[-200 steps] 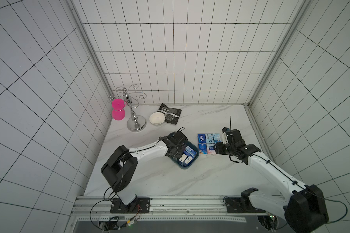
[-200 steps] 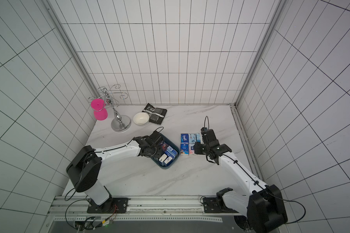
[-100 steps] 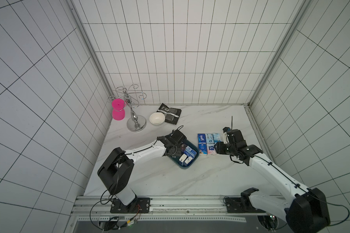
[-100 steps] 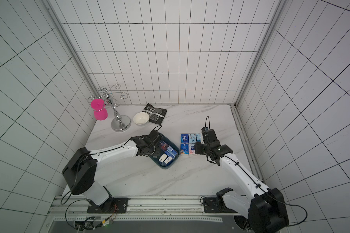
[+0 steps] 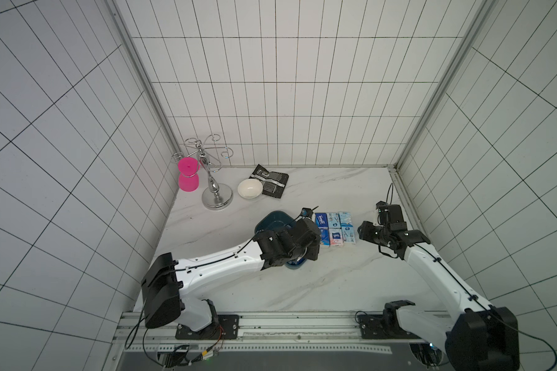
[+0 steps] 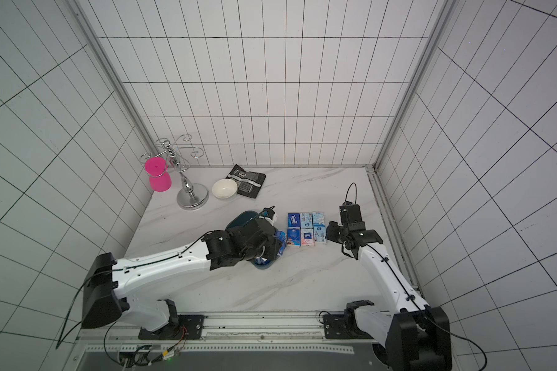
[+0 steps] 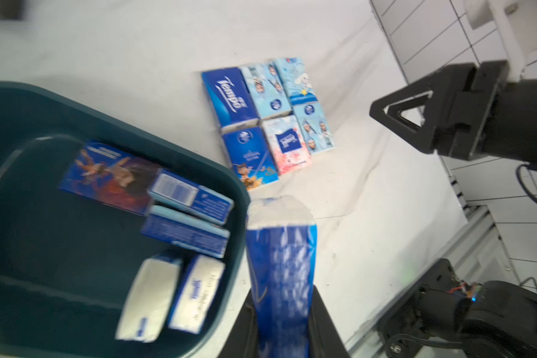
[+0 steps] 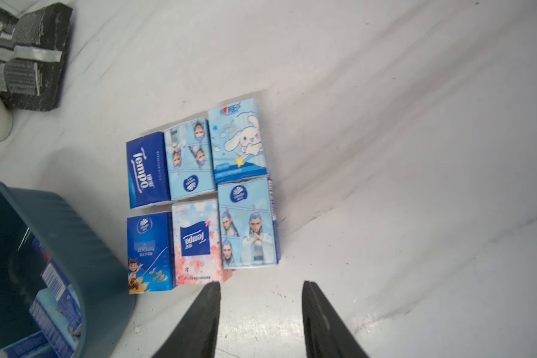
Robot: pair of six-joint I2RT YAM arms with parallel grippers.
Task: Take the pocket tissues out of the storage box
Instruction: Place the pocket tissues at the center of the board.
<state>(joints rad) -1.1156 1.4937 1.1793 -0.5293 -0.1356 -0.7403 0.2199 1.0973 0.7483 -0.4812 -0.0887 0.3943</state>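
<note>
The storage box (image 7: 168,145) is a dark teal tub, partly hidden under my left wrist in both top views (image 5: 272,220) (image 6: 242,218). Several pocket tissues (image 7: 174,210) lie inside it. My left gripper (image 7: 281,310) is shut on a dark blue tissue packet (image 7: 281,263), held upright above the box's rim on the side nearest the laid-out packets; a top view shows this held packet (image 6: 282,239). Several more packets (image 5: 335,228) (image 8: 199,198) lie on the table in a tidy grid beside the box. My right gripper (image 8: 261,297) (image 5: 362,231) hovers open and empty just beside that grid.
At the back left stand a white bowl (image 5: 249,188), a black-and-silver pouch (image 5: 272,181), a chrome hook stand (image 5: 214,192) and a pink cup (image 5: 188,175). Tiled walls close in the marble table on three sides; a metal rail (image 5: 405,205) runs along its right edge.
My left gripper has closed on a dark blue packet inside the box and carried it up and to the right, over the rim. The right arm has moved a little to the right.
</note>
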